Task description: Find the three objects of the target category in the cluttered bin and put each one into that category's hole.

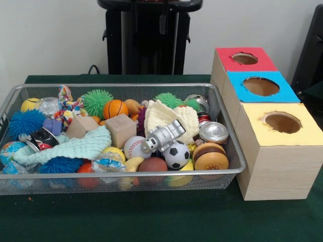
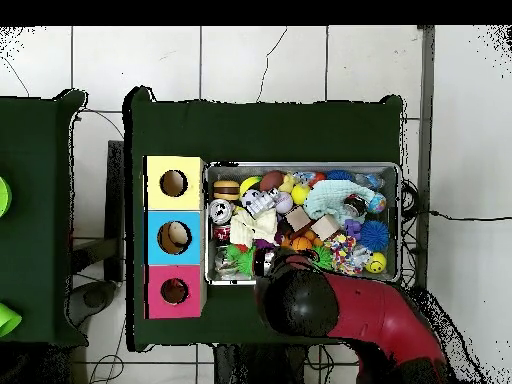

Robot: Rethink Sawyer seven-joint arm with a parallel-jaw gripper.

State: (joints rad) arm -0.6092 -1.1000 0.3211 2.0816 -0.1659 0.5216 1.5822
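The wire mesh bin [image 1: 233,151] is packed with toys: an orange basketball [image 1: 115,108], a baseball [image 1: 133,146], a soccer ball [image 1: 176,155], a silver robot figure [image 1: 162,136], two wooden blocks [image 1: 120,129], a toy burger [image 1: 210,157] and a tin can [image 1: 214,132]. To the bin's right stands a wooden box with a red-topped hole [image 1: 245,58], a blue-topped hole [image 1: 261,86] and a yellow-topped hole [image 1: 282,122]. In the overhead view the red arm [image 2: 385,320] ends in a black rounded joint [image 2: 297,303] over the bin's robot-side edge [image 2: 300,283]. The gripper itself is hidden.
Green [image 1: 97,102] and blue [image 1: 25,122] spiky balls, a cream cloth [image 1: 179,118] and a mint cloth [image 1: 75,147] lie among the toys. The green-covered table [image 1: 151,217] carries bin and box. A second green table [image 2: 30,220] stands to one side overhead.
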